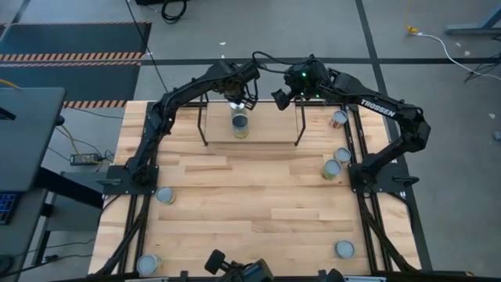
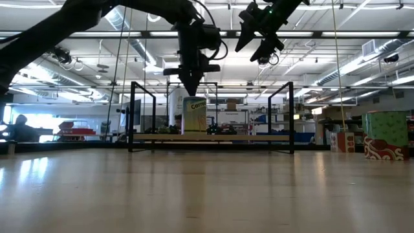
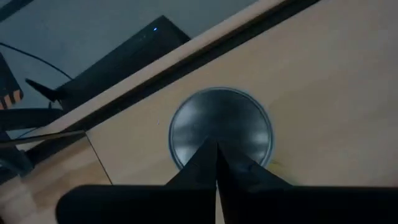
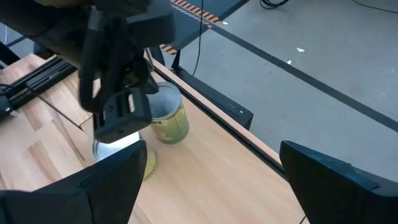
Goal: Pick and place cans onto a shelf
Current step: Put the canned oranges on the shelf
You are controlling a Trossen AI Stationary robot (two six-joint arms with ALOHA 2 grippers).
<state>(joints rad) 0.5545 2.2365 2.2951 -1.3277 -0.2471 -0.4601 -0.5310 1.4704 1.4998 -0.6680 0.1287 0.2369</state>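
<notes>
Silver-lidded and wrapped in yellowish-green labels, two cans stand upright on the wooden board of the shelf (image 1: 266,125), about midway between the two black end frames. The left tool (image 2: 192,88) hangs directly above one of these cans, pointing straight down, its fingers pressed together with nothing between them; in the left wrist view the joined fingertips (image 3: 214,163) sit over the can's round lid (image 3: 221,127). In the low view the tip looks just clear of the lid, though contact cannot be ruled out. The right tool (image 1: 280,97) is raised beside the shelf's right end frame, higher than the left one, its fingers (image 4: 112,180) spread wide and holding nothing.

Away from the shelf, other cans lie scattered on the desk (image 1: 258,196). Three sit to the right of the shelf: one (image 1: 337,118) just past its right frame, then two more (image 1: 342,156) (image 1: 332,169) nearer the desk's right rail. Another (image 1: 344,249) is at the near right corner. On the left, one can (image 1: 164,195) rests by the left arm's base, and one (image 1: 148,265) sits at the near left corner.
</notes>
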